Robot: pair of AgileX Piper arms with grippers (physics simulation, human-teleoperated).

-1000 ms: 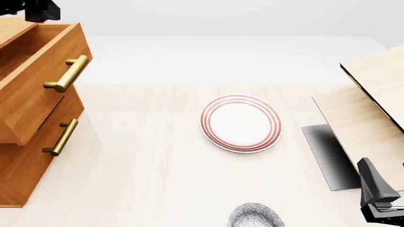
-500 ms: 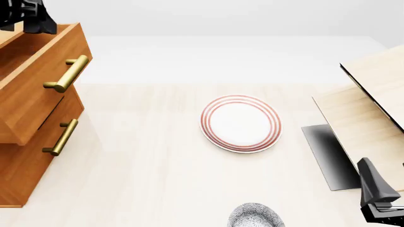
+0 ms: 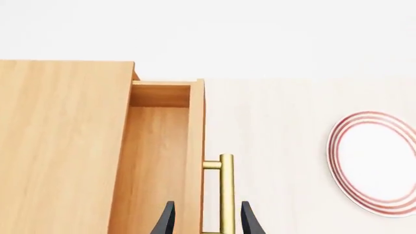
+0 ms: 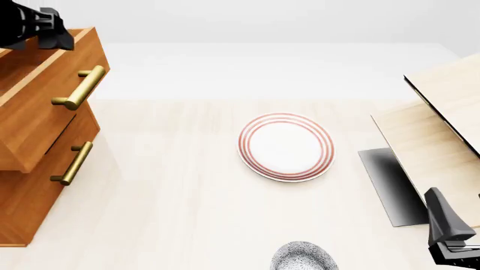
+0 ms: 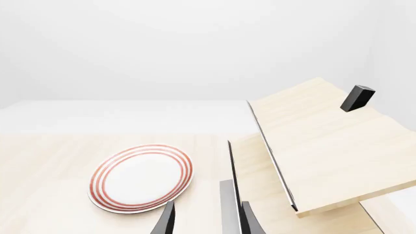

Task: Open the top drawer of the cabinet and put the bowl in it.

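Left pincer (image 4: 46,27) has shifted; plate (image 4: 286,147) lies between cabinet (image 4: 34,185) and rack.

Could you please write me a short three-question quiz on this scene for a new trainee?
1. True or false: the top drawer is pulled out.
2. Where does the bowl sit? A) in the drawer B) on the plate C) on the table, at the near edge of the front view
3. Fill in: the left pincer hovers over the drawer's brass ____.

Key: 1 true; 2 C; 3 handle.
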